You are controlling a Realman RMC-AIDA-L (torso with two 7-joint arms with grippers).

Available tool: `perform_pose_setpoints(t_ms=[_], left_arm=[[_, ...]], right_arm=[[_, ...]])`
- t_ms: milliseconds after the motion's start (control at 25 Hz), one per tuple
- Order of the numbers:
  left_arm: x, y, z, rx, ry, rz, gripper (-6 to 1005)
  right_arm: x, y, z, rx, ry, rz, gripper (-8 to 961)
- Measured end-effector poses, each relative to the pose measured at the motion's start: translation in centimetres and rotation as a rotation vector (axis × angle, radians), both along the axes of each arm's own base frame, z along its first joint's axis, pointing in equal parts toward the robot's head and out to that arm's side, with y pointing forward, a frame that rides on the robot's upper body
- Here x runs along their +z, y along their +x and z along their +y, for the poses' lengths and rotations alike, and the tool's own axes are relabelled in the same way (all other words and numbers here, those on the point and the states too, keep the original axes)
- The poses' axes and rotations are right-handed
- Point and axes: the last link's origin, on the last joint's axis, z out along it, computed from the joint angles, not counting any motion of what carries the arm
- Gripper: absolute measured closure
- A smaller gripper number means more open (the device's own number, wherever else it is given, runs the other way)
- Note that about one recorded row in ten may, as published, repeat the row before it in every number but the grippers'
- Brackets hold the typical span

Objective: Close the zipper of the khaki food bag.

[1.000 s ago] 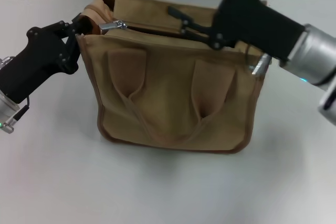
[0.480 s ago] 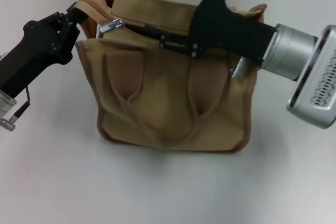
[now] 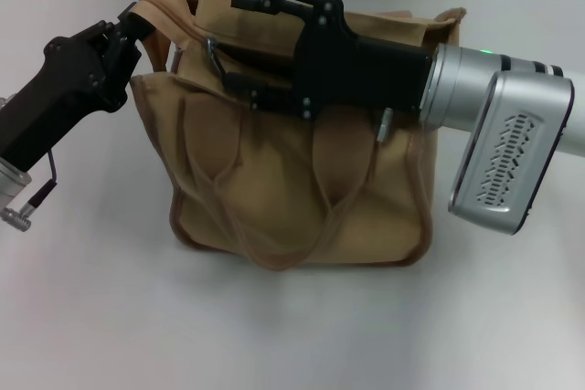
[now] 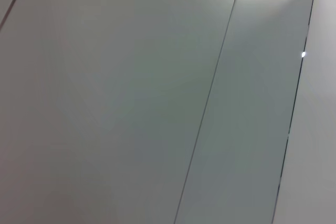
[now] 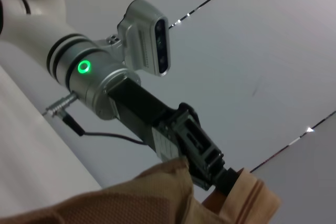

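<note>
Slippage is the risk: if the khaki food bag point(image 3: 302, 189), standing near the table's point(image 3: 91, 317) far edge, is released by the left gripper point(image 3: 137, 20) pinching its corner, the zipper point(image 3: 212, 54) will bunch. Compared with a second ago, the right gripper point(image 3: 224, 43) is now reached across to the slider, fingers parted wide around it.

Zipper slider visible between right gripper's fingers, khaki food bag point(image 3: 302, 189) mouth partly covered, left wrist view shows only wall
</note>
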Motion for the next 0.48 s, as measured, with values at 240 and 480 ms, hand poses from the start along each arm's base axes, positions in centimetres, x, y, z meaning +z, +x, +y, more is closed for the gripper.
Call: perform_pose_setpoints(t_ms=[240,480], left_arm=[[0.0,0.3,0.0,-0.01,0.002,-0.017,981],[0.0,0.6,0.3,-0.018,0.003,-0.016,981]], right_arm=[[0.4,-0.2,0.0,-0.112,-0.061,0.106,228],[2.0,0.3,-1.1,-0.237,-0.276,0.269,228]])
